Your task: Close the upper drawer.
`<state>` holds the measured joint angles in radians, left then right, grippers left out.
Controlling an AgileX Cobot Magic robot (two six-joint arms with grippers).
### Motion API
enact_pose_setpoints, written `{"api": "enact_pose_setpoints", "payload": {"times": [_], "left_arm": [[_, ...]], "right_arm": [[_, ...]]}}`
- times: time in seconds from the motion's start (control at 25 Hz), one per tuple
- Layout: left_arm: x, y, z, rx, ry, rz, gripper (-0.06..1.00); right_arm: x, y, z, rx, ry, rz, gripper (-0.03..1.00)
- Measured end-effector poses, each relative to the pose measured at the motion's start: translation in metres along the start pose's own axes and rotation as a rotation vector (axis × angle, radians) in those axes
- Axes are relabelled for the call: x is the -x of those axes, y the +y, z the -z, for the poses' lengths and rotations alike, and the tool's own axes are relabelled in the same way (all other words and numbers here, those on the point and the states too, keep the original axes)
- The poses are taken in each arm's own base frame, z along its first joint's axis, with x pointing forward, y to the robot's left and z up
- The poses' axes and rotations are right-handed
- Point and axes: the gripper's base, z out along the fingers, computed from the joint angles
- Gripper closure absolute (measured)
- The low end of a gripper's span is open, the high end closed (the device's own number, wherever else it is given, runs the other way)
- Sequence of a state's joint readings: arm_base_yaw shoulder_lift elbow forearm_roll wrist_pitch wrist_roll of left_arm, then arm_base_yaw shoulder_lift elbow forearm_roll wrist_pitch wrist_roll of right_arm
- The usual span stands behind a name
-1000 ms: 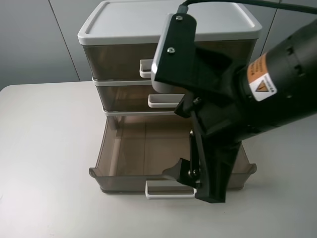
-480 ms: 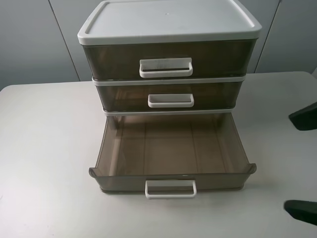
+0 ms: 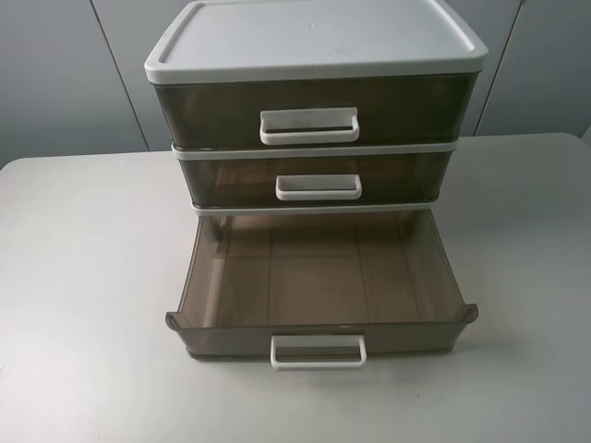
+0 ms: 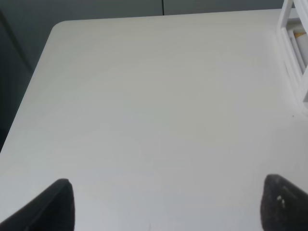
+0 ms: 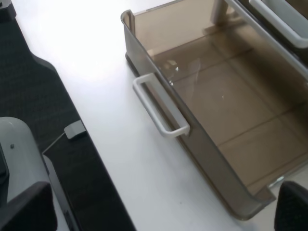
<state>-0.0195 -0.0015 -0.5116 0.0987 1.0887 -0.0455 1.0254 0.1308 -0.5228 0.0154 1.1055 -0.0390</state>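
The right arm, which a second ago hung over the chest and hid much of it in the high view, has pulled away to the right and is now out of that view altogether. Neither arm shows there.

With the chest uncovered, the upper drawer sits in the top tier with its front flush with the frame, and its white loop handle is untouched. It looks already shut, so I judge this task to be done or very nearly so. The lowest drawer is pulled far out toward the near edge of the counter and is empty. The middle-tier drawer is also pushed in.

The left end effector hovers over bare counter to the left of the chest, its fingers spread wide and holding nothing. The right end effector is likewise spread and empty, looking down at the lowest drawer's handle.

No brand, label or writing can be read on the chest or the counter
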Motion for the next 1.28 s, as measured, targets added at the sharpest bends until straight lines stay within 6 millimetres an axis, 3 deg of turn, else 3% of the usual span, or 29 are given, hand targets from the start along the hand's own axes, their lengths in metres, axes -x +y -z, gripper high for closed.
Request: {"api": "enact_pose_setpoints", "payload": {"times": [0.24, 0.64, 1.04, 1.28], "left_arm": [[0.0, 0.0, 0.0, 0.0, 0.0, 0.0, 0.2], [0.0, 0.0, 0.0, 0.0, 0.0, 0.0, 0.2], [0.0, 0.0, 0.0, 0.0, 0.0, 0.0, 0.2], [0.0, 0.0, 0.0, 0.0, 0.0, 0.0, 0.2]], "right_arm": [[-0.012, 0.0, 0.013, -0.004, -0.119, -0.037, 0.28], [-0.013, -0.003, 0.015, -0.115, -0.131, -0.126, 0.28], [-0.013, 0.002, 0.014, -0.692, -0.128, -0.489, 0.28], [-0.012, 0.004, 0.014, -0.895, -0.125, -0.613, 0.28]]}}
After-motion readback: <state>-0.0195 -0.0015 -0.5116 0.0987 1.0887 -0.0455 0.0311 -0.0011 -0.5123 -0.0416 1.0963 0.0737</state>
